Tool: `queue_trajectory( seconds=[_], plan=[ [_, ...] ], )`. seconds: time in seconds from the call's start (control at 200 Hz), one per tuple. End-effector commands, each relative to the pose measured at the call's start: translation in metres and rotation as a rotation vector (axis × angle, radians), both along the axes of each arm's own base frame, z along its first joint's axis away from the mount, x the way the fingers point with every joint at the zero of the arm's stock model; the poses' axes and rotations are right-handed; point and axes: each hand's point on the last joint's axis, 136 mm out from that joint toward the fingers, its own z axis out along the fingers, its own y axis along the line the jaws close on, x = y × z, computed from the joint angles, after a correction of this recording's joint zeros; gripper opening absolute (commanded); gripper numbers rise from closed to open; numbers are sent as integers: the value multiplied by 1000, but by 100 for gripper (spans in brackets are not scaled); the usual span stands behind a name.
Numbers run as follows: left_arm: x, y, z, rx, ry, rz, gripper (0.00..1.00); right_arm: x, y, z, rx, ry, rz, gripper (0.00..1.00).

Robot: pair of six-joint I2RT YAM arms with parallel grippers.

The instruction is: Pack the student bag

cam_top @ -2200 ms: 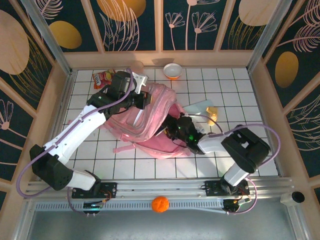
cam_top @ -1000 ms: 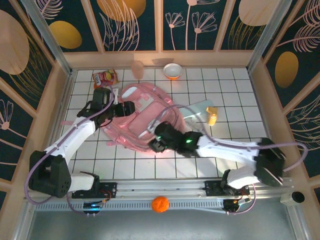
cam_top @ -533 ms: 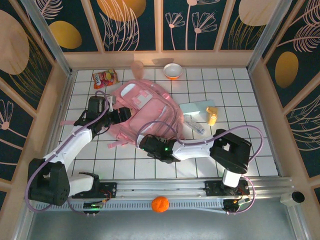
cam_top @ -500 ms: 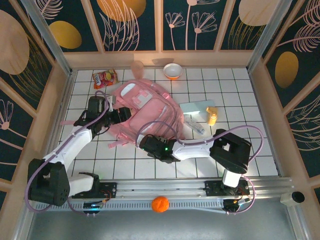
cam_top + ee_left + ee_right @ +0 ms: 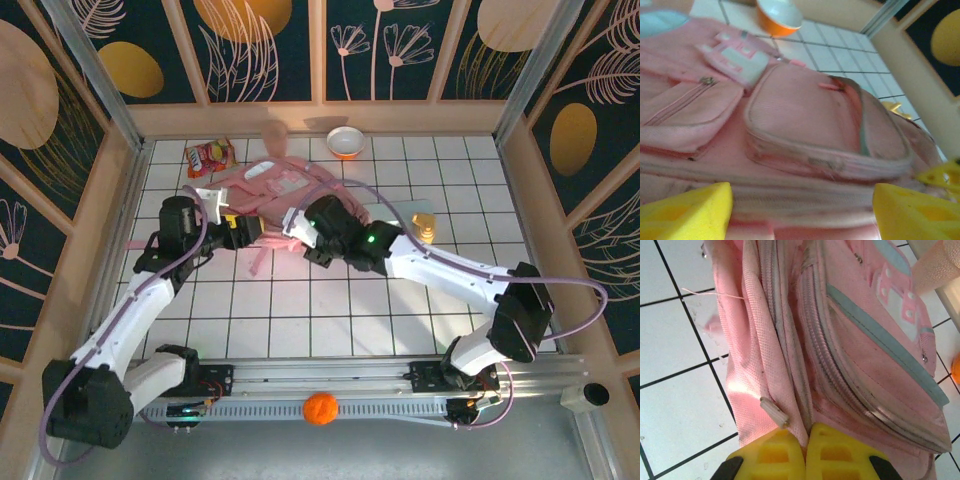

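The student bag (image 5: 283,190), pink with white zip trim, lies bunched up at the back middle of the tiled table. My right gripper (image 5: 306,238) is at its near edge, and in the right wrist view its yellow fingers (image 5: 775,452) are shut on a fold of the bag's pink fabric (image 5: 765,355), next to a white zip pull (image 5: 774,412). My left gripper (image 5: 237,228) sits at the bag's left side. Its jaws stand wide apart in the left wrist view, with the bag's zip-trimmed side (image 5: 805,125) stretching between the left gripper (image 5: 800,215) fingertips.
An orange bowl (image 5: 345,142) and a pale cup (image 5: 275,133) stand near the back wall. A snack packet (image 5: 210,155) lies at the back left, and a yellow bottle (image 5: 424,226) is right of the bag. An orange ball (image 5: 320,408) rests beyond the front rail.
My right gripper has shut on the bag's edge. My left gripper has followed the bag's left side, now wide.
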Motion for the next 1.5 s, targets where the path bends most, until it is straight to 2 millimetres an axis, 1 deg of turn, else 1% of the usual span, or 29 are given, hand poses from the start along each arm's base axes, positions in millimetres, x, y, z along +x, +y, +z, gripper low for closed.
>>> queue_trajectory(
  seconds=[0.0,0.04,0.205,0.26,0.315,0.44,0.505,0.586,0.681,0.751,0.826,0.891,1.036,1.201,1.301,1.411,1.446,1.496],
  plan=[
    [-14,-2,10,-8,-75,-39,74,8,8,48,126,-11,41,0],
    [-16,2,13,-6,-85,-16,73,15,5,51,125,-16,29,0],
    [-16,26,16,28,-107,134,74,22,2,51,120,21,31,0],
    [-19,29,16,29,-115,146,74,23,2,51,123,33,34,0],
    [-24,25,13,20,-124,116,73,23,3,53,135,46,36,0],
    [-35,14,-9,10,-116,30,72,25,6,60,174,63,44,0],
    [-39,9,-17,14,-126,-10,67,27,6,64,184,67,43,0],
    [-46,3,-18,12,-178,-70,62,30,6,66,192,70,30,0],
    [-50,1,-16,33,-275,-107,61,30,6,68,200,75,32,0],
    [-49,1,-14,61,-361,-118,64,30,8,68,210,79,35,0],
    [-44,2,-11,100,-438,-117,64,29,10,70,218,83,39,0],
    [-38,4,-11,139,-460,-113,64,29,10,69,216,92,40,0],
    [-29,-1,-17,177,-465,-154,62,28,11,70,224,97,42,0],
    [-22,-7,-14,160,-494,-175,53,27,12,71,233,102,45,0],
    [-21,-11,-5,138,-525,-189,46,24,13,69,238,116,51,0],
    [-22,-15,3,111,-551,-207,41,22,11,65,237,128,51,0],
    [-22,-15,4,109,-550,-209,38,22,11,64,240,130,50,0],
    [-20,-16,4,108,-547,-208,30,20,11,64,247,135,50,0]
  ],
)
